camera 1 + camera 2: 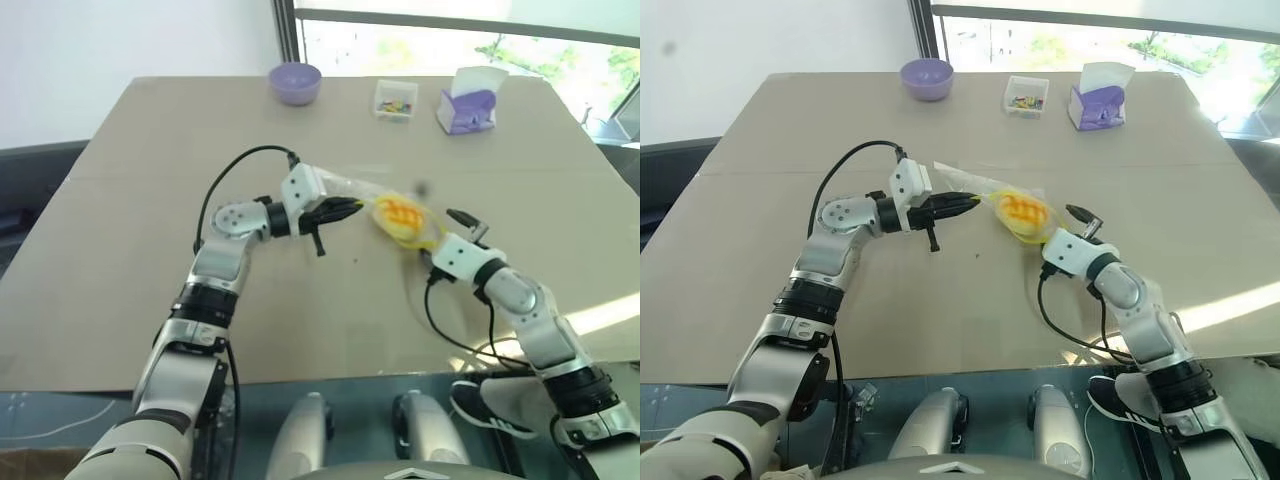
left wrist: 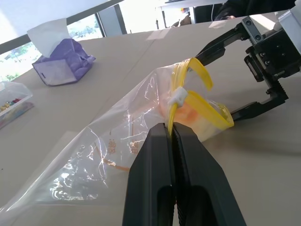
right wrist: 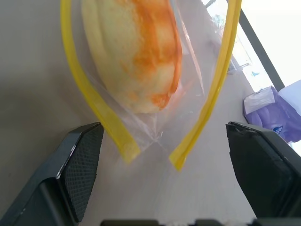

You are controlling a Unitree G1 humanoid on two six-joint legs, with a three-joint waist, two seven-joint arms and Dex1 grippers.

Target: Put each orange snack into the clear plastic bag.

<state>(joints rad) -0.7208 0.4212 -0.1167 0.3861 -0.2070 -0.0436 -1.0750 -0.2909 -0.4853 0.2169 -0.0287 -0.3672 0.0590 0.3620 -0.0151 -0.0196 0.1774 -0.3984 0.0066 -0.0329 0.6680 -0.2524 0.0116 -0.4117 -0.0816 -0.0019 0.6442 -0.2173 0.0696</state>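
Note:
The orange snack (image 1: pixel 398 212), a round orange-yellow bun with a grid top, lies inside the mouth of the clear plastic bag (image 1: pixel 352 186) near the middle of the table. My left gripper (image 2: pixel 171 129) is shut on the bag's yellow seal strip (image 2: pixel 175 89) and holds that edge up off the table. My right gripper (image 1: pixel 445 235) stands open just to the right of the bag's mouth. In the right wrist view its fingers (image 3: pixel 82 155) spread wide on either side of the two yellow strips, with the bun (image 3: pixel 136 52) just beyond them and nothing gripped.
A purple bowl (image 1: pixel 295 80), a small clear box of coloured bits (image 1: pixel 395 100) and a purple tissue box (image 1: pixel 467 105) stand along the far edge of the beige table (image 1: pixel 150 250). The table's near edge runs just below both arms.

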